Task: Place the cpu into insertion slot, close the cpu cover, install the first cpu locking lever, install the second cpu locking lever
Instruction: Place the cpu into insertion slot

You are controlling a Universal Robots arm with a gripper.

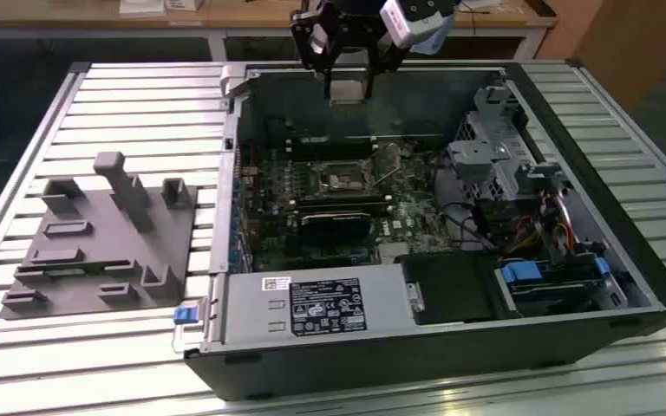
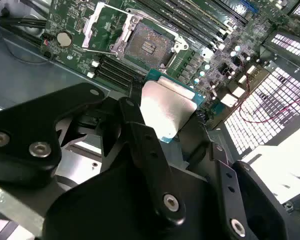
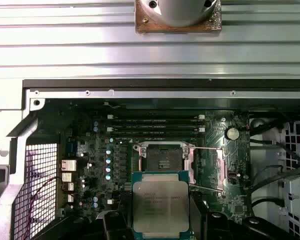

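Tool (image 2: 168, 107) clamps the cpu (image 3: 160, 202) (lower edge hidden) above the empty insertion slot (image 3: 162, 159).

I saw the silver-topped chip (image 3: 161, 205) held level in the air, near the bare socket (image 3: 162, 161); its cover (image 2: 106, 27) stood flipped open.

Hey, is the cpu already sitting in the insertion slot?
No, the hand holds the cpu clear of the insertion slot, whose dark centre lies bare in the first wrist view.
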